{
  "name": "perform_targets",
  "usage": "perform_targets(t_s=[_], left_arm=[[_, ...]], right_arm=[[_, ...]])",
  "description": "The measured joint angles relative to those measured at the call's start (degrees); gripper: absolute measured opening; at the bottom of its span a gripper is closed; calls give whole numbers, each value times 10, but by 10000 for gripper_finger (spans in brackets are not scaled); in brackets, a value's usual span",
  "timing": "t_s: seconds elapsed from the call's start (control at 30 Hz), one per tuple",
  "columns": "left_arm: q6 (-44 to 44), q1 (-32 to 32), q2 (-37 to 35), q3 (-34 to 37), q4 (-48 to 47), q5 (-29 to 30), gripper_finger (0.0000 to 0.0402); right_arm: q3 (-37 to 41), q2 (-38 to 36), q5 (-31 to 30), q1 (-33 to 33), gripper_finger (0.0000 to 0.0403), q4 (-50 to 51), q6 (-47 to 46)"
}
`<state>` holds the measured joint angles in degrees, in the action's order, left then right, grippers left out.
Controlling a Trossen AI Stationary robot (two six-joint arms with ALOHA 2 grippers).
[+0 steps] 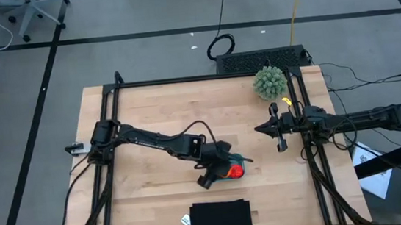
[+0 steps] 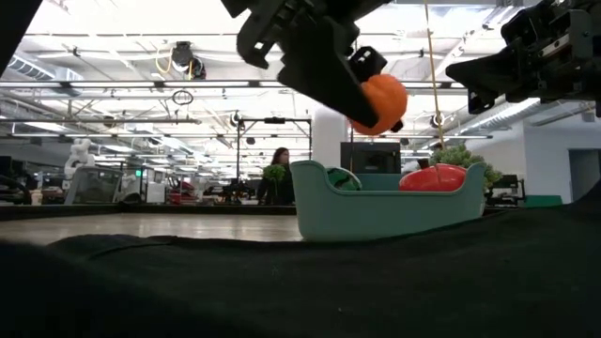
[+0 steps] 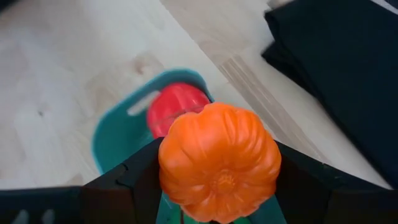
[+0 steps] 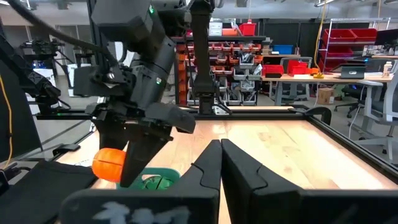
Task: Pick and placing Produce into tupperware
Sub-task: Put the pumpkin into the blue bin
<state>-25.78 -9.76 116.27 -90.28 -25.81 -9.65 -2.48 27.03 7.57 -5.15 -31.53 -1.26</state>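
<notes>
Placement step: orange ball [image 3: 217,162] is held clamped in left tool [image 2: 371,99] above tupperware [image 2: 385,214]; lowering and release are judged next. Right tool [image 4: 219,149] is parked with fingers together.

Bare table [image 1: 148,106] lies open between your two arms. The black mat [image 1: 221,218] sits just beside the tupperware [image 2: 385,211], and the spiky ball [image 1: 269,82] near your right gripper [image 1: 261,129].

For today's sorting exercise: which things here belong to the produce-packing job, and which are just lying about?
Job:
- orange ball, held in the left gripper
- red tomato and watermelon, in the teal tupperware

Lying about:
- spiky green ball
- black flat rectangle
</notes>
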Motion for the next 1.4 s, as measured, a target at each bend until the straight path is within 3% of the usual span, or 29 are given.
perform_targets(t_s=[0.43,1.4], left_arm=[[5,1,47,0,54,55,246],[29,1,51,2,50,52,246]], right_arm=[[0,6,0,0,0,1,0],[0,8,0,0,0,0,4]])
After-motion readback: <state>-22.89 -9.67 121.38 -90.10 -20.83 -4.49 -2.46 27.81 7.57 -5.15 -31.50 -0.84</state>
